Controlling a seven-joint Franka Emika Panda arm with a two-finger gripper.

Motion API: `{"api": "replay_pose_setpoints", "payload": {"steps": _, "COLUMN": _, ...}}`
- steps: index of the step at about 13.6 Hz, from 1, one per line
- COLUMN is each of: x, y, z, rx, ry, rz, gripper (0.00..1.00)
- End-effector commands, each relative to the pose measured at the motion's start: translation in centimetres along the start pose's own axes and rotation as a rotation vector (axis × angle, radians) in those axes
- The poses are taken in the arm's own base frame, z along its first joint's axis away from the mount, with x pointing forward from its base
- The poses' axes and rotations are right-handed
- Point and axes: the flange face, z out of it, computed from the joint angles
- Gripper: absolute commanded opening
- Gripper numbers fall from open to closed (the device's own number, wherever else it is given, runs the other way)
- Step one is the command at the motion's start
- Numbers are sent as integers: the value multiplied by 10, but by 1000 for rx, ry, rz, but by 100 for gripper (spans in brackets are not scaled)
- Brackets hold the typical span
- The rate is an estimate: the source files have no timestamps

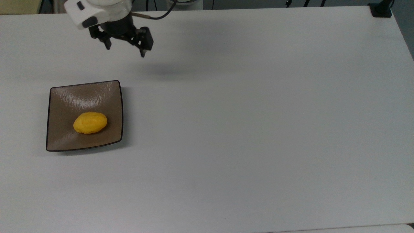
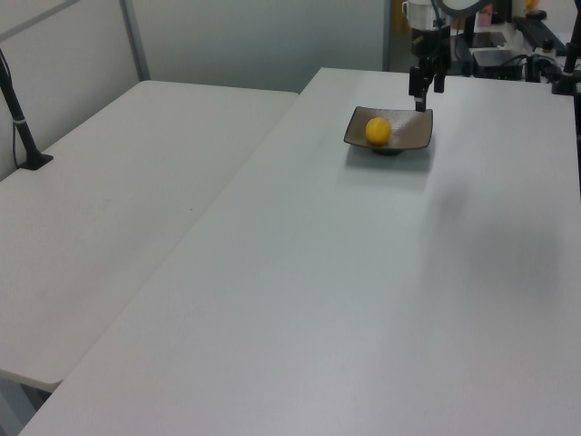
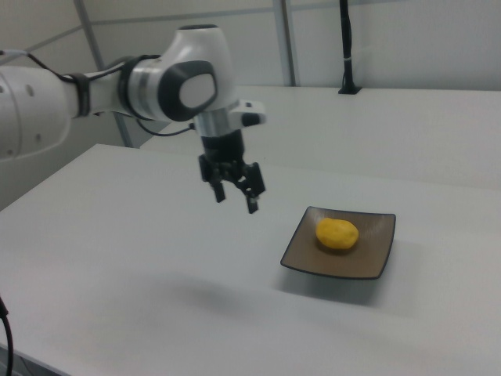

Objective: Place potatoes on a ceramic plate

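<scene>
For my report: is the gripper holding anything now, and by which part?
Nothing is held. The gripper is open and empty above the table, apart from the plate. The potato lies on the plate.
</scene>
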Motion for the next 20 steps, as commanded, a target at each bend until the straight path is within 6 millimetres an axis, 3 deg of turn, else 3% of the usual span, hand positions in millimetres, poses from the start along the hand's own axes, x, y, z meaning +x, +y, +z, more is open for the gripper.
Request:
{"api": "replay_pose_setpoints", "payload": {"steps": 1, "x": -47, "y": -41, "z": -27, "rx": 58, "ry": 33, "rz": -82, "gripper": 100}}
{"api": "replay_pose_setpoints", "payload": {"steps": 3, "x": -56, "y": -56, "z": -41, "rx": 82, "ry": 45, "rz": -115, "gripper": 100}}
{"api": "replay_pose_setpoints", "payload": {"steps": 6, "x": -61, "y": -73, "z": -47, "rx": 83, "ry": 44, "rz": -149, "gripper": 100}}
{"api": "replay_pose_setpoints", "payload": {"steps": 10, "x": -58, "y": -62, "z": -60, "rx": 137, "ry": 65, "rz": -116, "gripper": 100}}
{"api": "replay_pose_setpoints", "payload": {"steps": 20, "x": -57, "y": -62, "z": -56, "rx": 135, "ry": 47, "rz": -123, "gripper": 100}}
